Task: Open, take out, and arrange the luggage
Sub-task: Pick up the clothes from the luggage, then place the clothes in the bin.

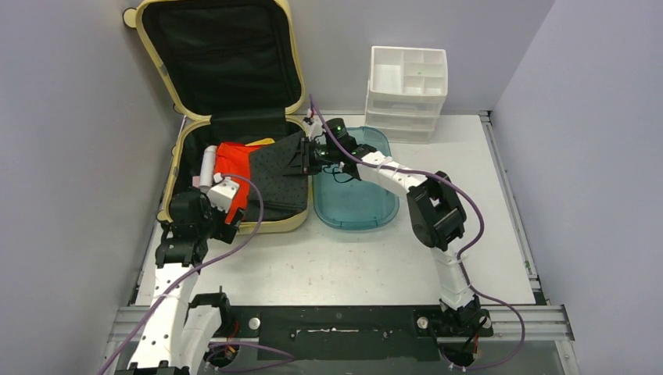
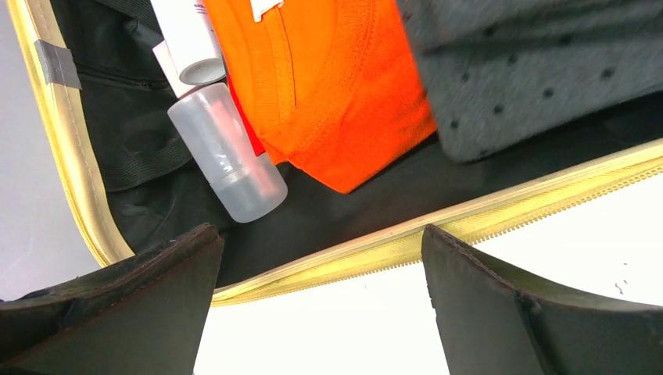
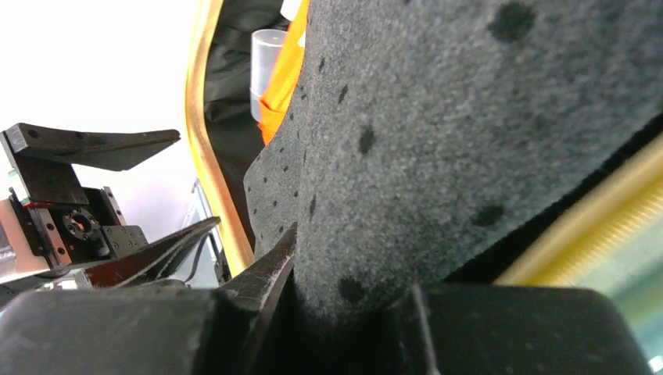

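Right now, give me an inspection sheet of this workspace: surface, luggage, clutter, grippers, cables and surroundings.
Surface: white table, carrying suitcase, tray and organizer.
Job's things: pale-yellow suitcase open, lid upright; inside are a gray dotted garment, orange shirt, translucent bottle and white tube.
Clutter: teal tray beside the suitcase; white drawer organizer at the back.
Grippers: left gripper open over the suitcase's near rim; right gripper shut on the gray dotted garment.
Cables: purple cable along each arm.
Surroundings: gray walls.
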Controlling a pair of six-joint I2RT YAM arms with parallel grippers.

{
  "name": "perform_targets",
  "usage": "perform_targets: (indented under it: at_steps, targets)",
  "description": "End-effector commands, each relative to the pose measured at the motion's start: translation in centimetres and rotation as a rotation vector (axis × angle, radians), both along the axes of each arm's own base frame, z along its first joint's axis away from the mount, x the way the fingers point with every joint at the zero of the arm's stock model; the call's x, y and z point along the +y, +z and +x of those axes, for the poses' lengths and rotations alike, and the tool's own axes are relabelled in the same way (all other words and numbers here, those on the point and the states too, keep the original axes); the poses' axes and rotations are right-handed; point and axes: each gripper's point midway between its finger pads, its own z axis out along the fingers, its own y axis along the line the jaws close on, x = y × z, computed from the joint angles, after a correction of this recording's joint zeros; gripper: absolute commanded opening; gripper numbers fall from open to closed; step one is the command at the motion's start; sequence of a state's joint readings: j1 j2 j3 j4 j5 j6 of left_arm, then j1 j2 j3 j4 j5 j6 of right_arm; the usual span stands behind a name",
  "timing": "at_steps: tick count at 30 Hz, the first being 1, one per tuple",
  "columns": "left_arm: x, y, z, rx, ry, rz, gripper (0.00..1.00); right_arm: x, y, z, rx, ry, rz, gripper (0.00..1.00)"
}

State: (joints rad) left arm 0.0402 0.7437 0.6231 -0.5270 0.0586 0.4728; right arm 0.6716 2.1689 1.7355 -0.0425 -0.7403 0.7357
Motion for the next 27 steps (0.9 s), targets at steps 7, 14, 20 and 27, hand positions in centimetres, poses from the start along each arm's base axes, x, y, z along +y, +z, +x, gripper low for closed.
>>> perform_targets:
  at_steps: [7, 14, 20, 27]
  targets:
    - [-0.3, 0.7, 0.4, -0.072, -0.005, -0.046, 0.97, -7.8, 2.8, 3.7, -0.157, -0.037, -0.052, 0.0]
    - [-0.1, 0.6, 0.3, -0.071, 0.004, -0.058, 0.97, -11.1, -1.1, 3.5, -0.127, 0.104, -0.216, 0.0]
    - [-0.1, 0.3, 0.2, -0.065, 0.002, -0.064, 0.97, -14.5, -3.2, 4.1, -0.063, 0.067, -0.223, 0.0]
    - [0.1, 0.4, 0.1, -0.068, 0.006, -0.066, 0.97, -16.7, -4.0, 4.5, 0.017, 0.059, -0.158, 0.0]
